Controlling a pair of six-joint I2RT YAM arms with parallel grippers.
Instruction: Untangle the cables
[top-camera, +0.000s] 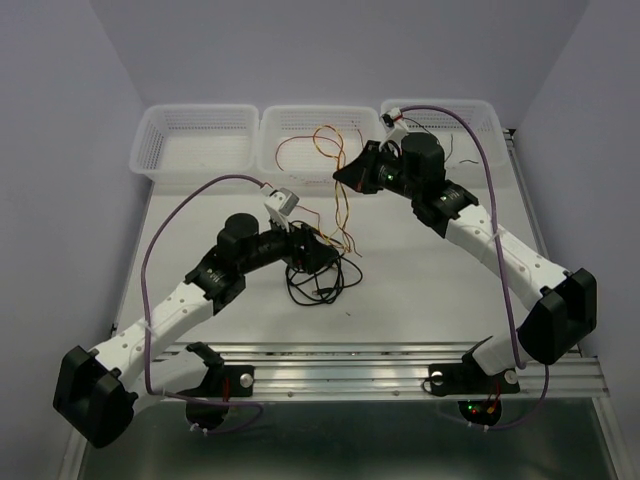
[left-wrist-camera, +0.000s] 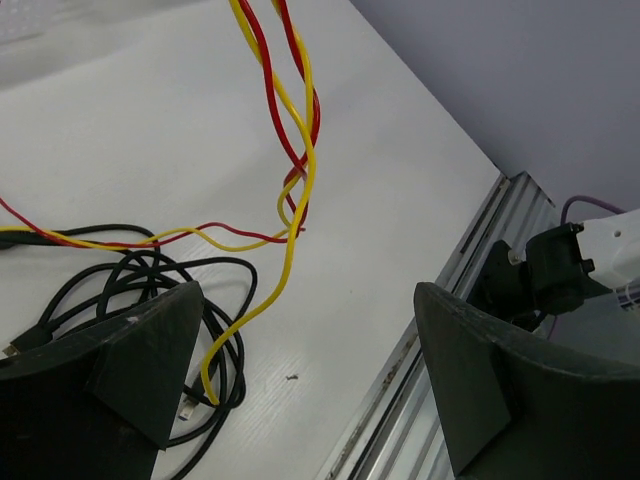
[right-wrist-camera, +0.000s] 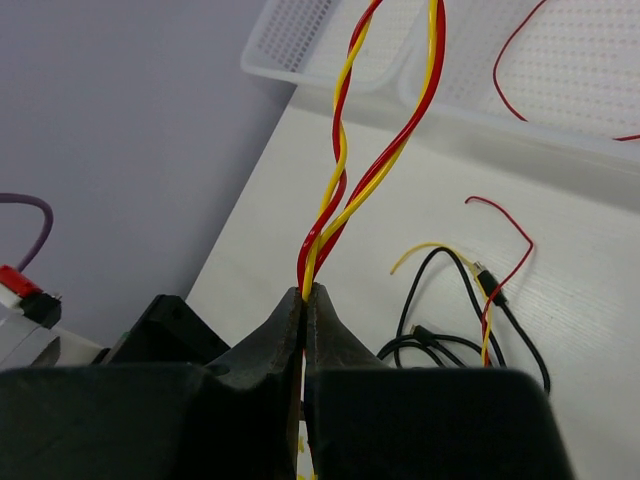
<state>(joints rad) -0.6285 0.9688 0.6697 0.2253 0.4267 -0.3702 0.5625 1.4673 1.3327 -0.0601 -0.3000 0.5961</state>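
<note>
My right gripper (top-camera: 345, 178) is raised near the middle basket and shut on twisted red and yellow cables (right-wrist-camera: 335, 200), pinched at its fingertips (right-wrist-camera: 305, 295). These cables hang down (top-camera: 343, 215) to the table and also loop up above the gripper. A black cable (top-camera: 322, 283) lies coiled on the table. My left gripper (top-camera: 318, 255) is open just above that coil. In the left wrist view its gripper (left-wrist-camera: 310, 400) holds nothing; the yellow cable (left-wrist-camera: 295, 225) and red cable (left-wrist-camera: 268, 100) hang ahead of it and the black coil (left-wrist-camera: 150, 272) lies by the left finger (left-wrist-camera: 130, 370).
Three white baskets stand along the back: left (top-camera: 195, 135), middle (top-camera: 275, 125) and right (top-camera: 480, 120). A metal rail (top-camera: 380, 360) runs along the near table edge and shows in the left wrist view (left-wrist-camera: 440, 290). Thick purple arm cables (top-camera: 170, 230) arch over both arms.
</note>
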